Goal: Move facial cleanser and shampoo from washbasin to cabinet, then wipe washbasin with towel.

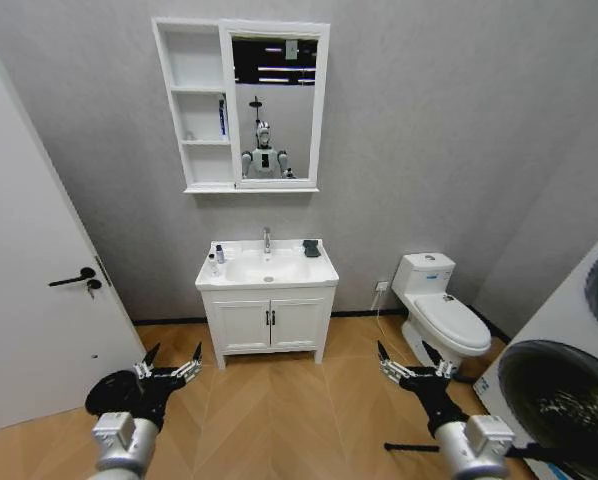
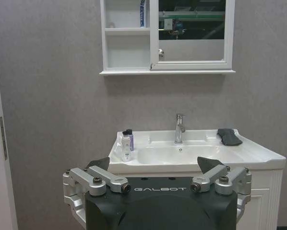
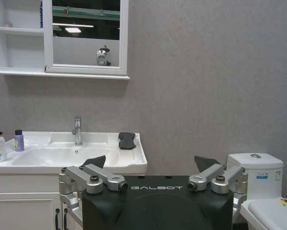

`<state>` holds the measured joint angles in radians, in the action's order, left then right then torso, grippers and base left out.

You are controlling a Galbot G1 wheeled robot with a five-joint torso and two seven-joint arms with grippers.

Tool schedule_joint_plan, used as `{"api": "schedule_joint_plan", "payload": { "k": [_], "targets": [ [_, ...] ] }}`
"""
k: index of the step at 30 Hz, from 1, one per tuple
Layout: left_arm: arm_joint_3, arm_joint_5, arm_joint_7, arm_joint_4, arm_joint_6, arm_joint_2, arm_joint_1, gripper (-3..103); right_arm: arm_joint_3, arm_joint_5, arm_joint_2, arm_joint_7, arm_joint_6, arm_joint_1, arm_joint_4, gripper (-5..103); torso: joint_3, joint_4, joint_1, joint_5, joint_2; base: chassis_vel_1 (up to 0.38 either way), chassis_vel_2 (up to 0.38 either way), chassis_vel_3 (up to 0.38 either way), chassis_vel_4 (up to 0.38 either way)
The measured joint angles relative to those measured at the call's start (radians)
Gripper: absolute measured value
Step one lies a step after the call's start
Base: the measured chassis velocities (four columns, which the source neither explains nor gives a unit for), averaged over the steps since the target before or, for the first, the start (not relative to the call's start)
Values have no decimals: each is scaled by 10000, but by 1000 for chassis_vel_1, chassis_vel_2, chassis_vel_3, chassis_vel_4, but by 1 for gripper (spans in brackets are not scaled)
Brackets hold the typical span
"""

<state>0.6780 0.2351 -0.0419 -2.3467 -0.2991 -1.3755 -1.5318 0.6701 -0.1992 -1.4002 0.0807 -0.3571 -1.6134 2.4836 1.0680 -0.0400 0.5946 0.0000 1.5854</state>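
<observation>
The white washbasin (image 1: 269, 283) with its chrome tap (image 1: 267, 239) stands against the far wall. On its left rim stand two small bottles, a white one (image 1: 212, 264) with a dark cap and a purple one (image 1: 220, 254); which is the facial cleanser and which the shampoo I cannot tell. They also appear in the left wrist view, white bottle (image 2: 125, 147) and purple bottle (image 2: 130, 139). The dark towel (image 1: 310, 247) lies on the basin's right rim. The white cabinet (image 1: 201, 105) hangs above. My left gripper (image 1: 169, 363) and right gripper (image 1: 409, 362) hover open and empty over the floor, well short of the basin.
A white door (image 1: 39, 300) with a black handle is at the left. A toilet (image 1: 441, 315) stands right of the basin, and a washing machine (image 1: 569, 390) at the far right. A white floor cupboard (image 1: 269, 322) sits under the basin. A blue item (image 1: 222, 117) stands on the cabinet's middle shelf.
</observation>
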Motion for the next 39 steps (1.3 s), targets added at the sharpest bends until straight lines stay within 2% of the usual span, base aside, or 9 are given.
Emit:
{"api": "schedule_joint_plan", "payload": {
  "k": [15, 28, 36, 37, 39],
  "targets": [
    [97, 17, -3, -160, -2, -13, -84, 100, 41, -5, 48, 32, -325, -31, 163, 100, 0, 0, 0, 0, 0, 0, 0, 0, 0],
    [153, -86, 33, -256, 27, -86, -219, 100, 106, 166, 65, -345, -488, -143, 170, 100, -1, 0, -2, 0, 2, -7, 4, 8, -8],
    [15, -193, 35, -307, 31, -114, -227, 100, 97, 162, 58, -346, -487, -162, 170, 100, -1, 4, -3, 2, 3, -124, 141, 132, -130],
    [1, -207, 35, -305, 32, -118, -225, 100, 99, 162, 57, -346, -484, -173, 170, 100, 0, -3, 2, -5, 0, -215, 203, 208, -204],
    [-15, -237, 34, -304, 53, -141, -234, 100, 100, 164, 54, -345, -480, -182, 169, 100, 1, -2, 4, 0, -2, -235, 241, 236, -204]
  ]
}}
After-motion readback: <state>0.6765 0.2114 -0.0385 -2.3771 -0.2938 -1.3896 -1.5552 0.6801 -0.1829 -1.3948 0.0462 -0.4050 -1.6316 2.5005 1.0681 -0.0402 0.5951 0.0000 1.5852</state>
